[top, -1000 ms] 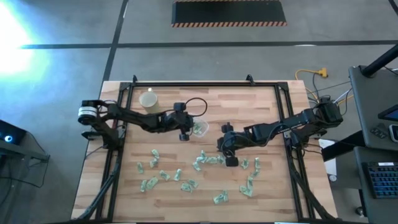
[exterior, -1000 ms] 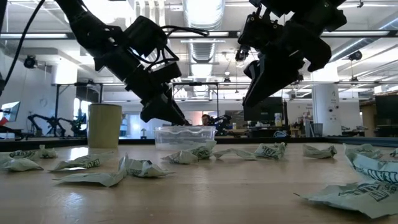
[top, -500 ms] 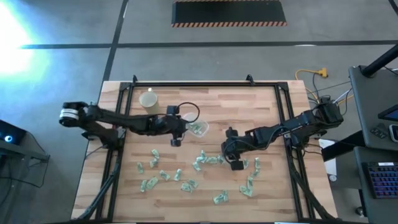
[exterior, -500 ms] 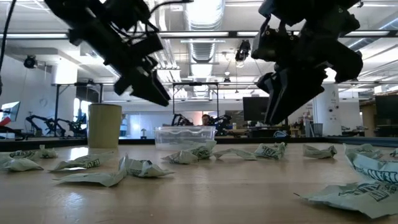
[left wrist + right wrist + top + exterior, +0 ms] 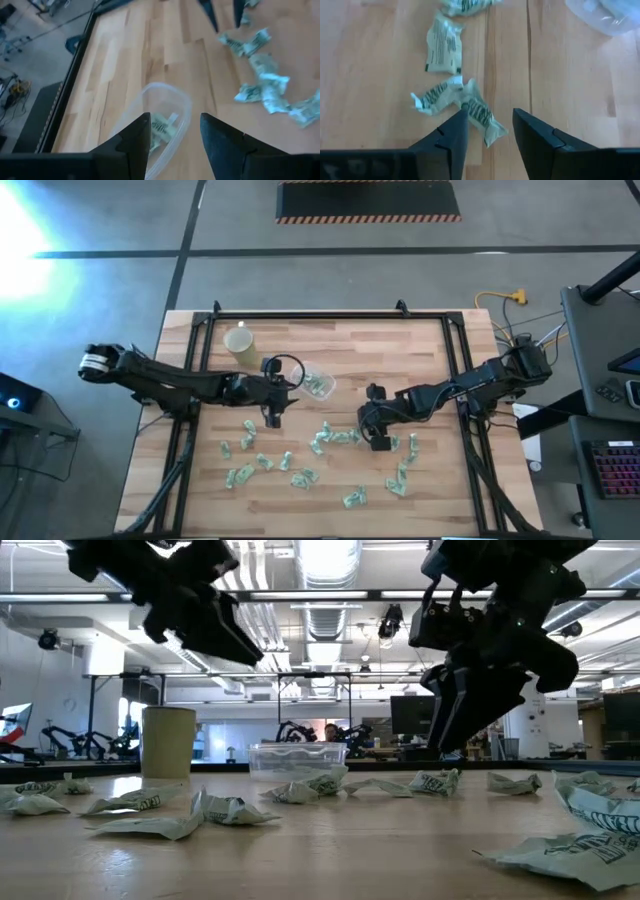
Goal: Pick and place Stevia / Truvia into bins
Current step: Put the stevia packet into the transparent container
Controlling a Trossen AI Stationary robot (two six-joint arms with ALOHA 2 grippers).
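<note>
table (image 5: 420,350): butcher-block top in a black frame. Everything I work on sits inside my reach, between my two arms.
paper cup (image 5: 238,340): pale yellow, upright at the far left corner. Not the target, I ignore it.
clear tub (image 5: 317,385): the bin, upright, mid-table toward the far side. A few sachets already lie in it, visible through the wall in my left wrist view (image 5: 161,126). Placed centrally so either arm can drop into it.
Stevia sachets (image 5: 262,463): many crumpled green-and-white packets, scattered across the near half of the table, well apart from the tub.
left gripper (image 5: 272,414): off the tub on its near-left side, raised clear of the wood. Jaws parted by a modest gap, nothing between them. Camera looks down past the fingers (image 5: 131,137) at the tub.
right gripper (image 5: 379,438): low over the middle of the table, just beside a sachet cluster. Jaws parted, nothing gripped.
target sachet (image 5: 482,116): crumpled pair lying right ahead of my right fingers (image 5: 451,134), partly in the gap line. Looks like my next pick.
step, my read: left looks done with a drop, right lining up a grasp.
risk: packets are thin and flat on wood, so the fingertips may skate over instead of pinching.
</note>
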